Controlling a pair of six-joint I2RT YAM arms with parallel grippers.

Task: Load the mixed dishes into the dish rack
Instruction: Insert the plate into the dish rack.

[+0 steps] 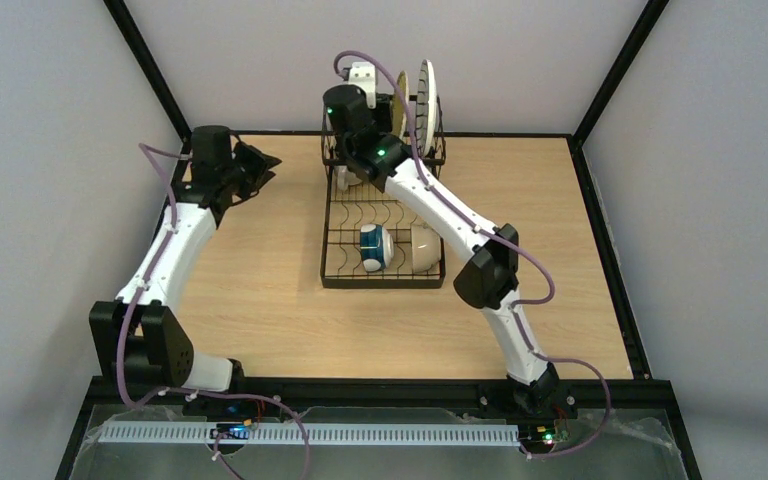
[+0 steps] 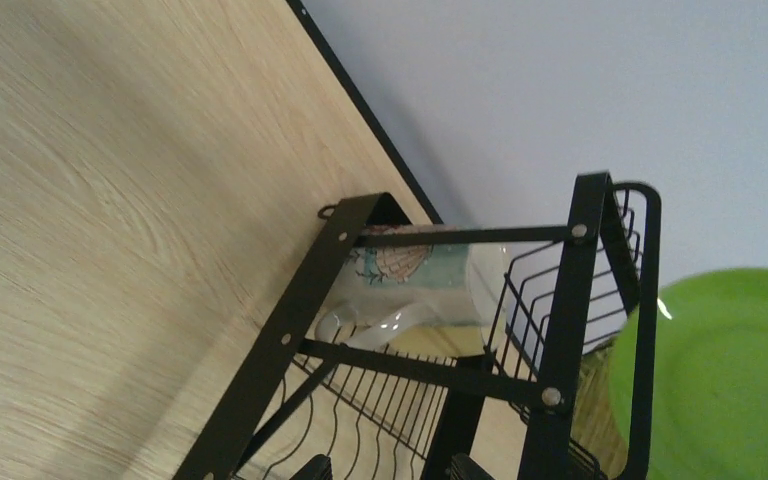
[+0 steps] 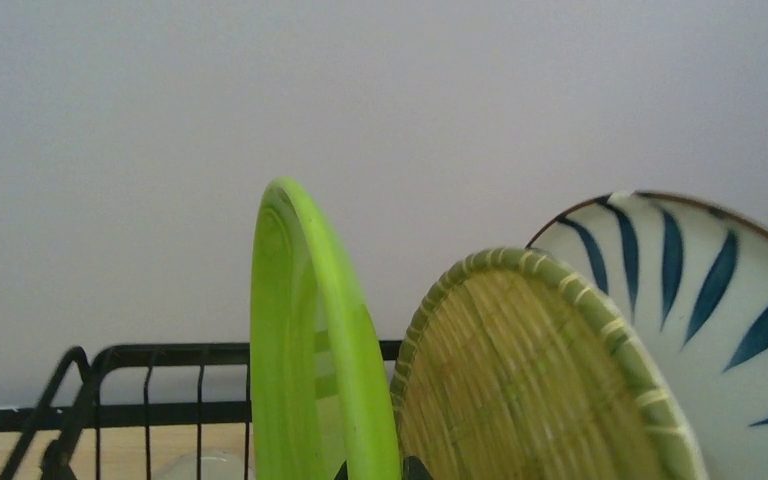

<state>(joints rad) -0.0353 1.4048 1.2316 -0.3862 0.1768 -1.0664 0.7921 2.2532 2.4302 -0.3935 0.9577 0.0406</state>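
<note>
You are on the plate-slotting step. The lime-green plate (image 3: 310,340) stands upright on edge at the far, raised end of the dish rack (image 1: 380,284), just beside the yellow woven plate (image 3: 520,380). The striped plate (image 3: 700,290) stands behind that. Your right end effector (image 3: 375,470) is closed down thin on the green plate's lower rim, as far as the wrist view shows.

Next, I judge, you need to check that the plate sits in a divider before you let go, then draw straight back without knocking its neighbours.

The blue-white bowl (image 1: 375,247) and white bowl (image 1: 423,247) lie at the rack's near end. A pale mug (image 2: 410,285) lies inside it.

Your left end effector (image 1: 252,165) hangs with fingers apart and empty over the surface (image 1: 260,300).

From above, the right arm hides the green plate. Its foot is cut off in every view, and I cannot find a yellow mug.
</note>
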